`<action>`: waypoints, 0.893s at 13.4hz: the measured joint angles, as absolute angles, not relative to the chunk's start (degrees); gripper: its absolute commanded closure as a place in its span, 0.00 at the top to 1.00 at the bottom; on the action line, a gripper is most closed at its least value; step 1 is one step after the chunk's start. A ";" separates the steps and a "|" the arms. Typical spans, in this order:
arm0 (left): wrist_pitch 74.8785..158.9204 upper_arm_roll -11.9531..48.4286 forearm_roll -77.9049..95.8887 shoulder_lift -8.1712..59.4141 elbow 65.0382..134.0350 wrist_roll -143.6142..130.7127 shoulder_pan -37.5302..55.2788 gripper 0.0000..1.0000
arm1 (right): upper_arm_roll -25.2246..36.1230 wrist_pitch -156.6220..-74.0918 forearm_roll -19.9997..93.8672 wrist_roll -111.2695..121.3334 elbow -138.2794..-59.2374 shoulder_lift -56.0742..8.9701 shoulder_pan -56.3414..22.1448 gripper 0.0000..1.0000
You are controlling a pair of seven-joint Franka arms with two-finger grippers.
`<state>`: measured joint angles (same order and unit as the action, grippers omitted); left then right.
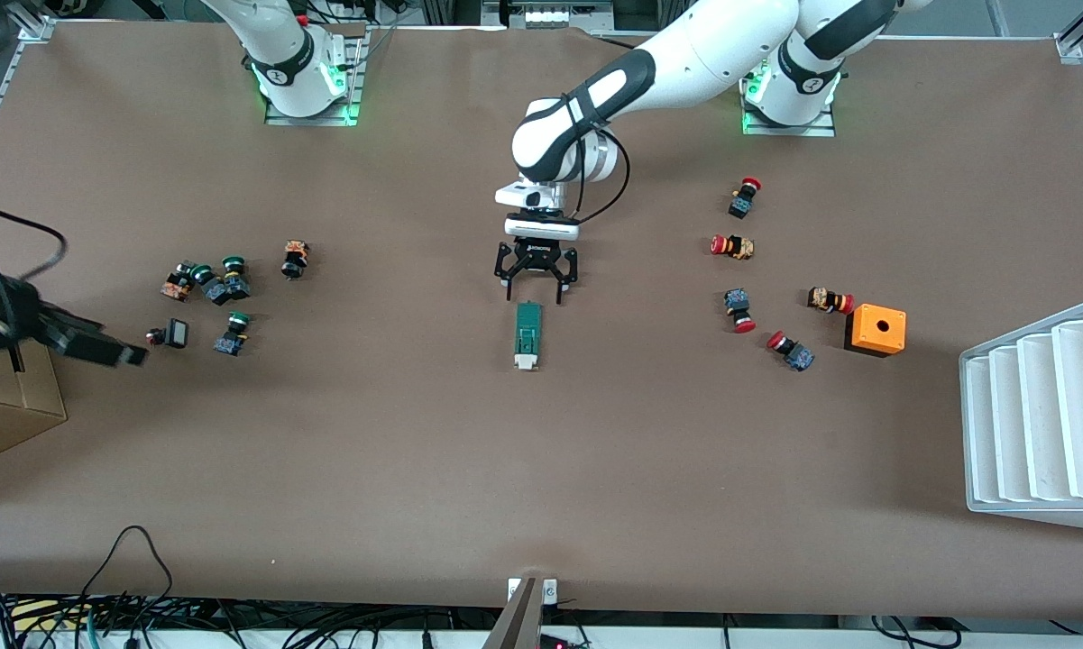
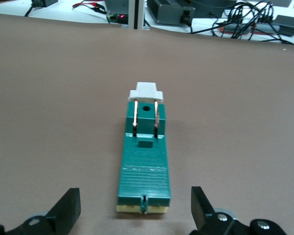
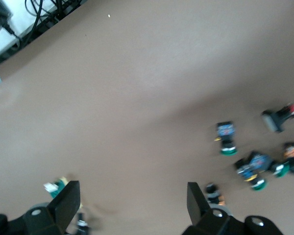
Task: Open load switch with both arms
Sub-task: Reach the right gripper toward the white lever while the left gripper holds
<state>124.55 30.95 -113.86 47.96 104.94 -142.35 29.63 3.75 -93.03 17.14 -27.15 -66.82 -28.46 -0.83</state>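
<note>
The load switch (image 1: 527, 335) lies flat at the middle of the table, a narrow dark-green block whose white piece (image 1: 526, 362) is at the end nearer the front camera. My left gripper (image 1: 535, 295) hangs low at the switch's other end, open. In the left wrist view its fingers (image 2: 68, 208) stand wide on either side of the green end of the load switch (image 2: 144, 166) without touching it. My right gripper (image 1: 131, 354) is over the right arm's end of the table, close to the green-capped buttons. In the right wrist view the right gripper (image 3: 133, 191) is open with only bare table between its fingers.
Several green-capped push buttons (image 1: 221, 284) lie toward the right arm's end, and a cardboard box (image 1: 9, 406) stands at that table edge. Several red-capped buttons (image 1: 739, 311), an orange box (image 1: 876, 329) and a white stepped rack (image 1: 1041, 419) are toward the left arm's end.
</note>
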 measured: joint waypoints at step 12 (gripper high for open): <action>118.20 29.35 -125.76 50.92 104.15 -145.85 31.71 0.98 | -2.73 -113.96 17.42 -77.72 -62.15 -46.42 -15.04 0.97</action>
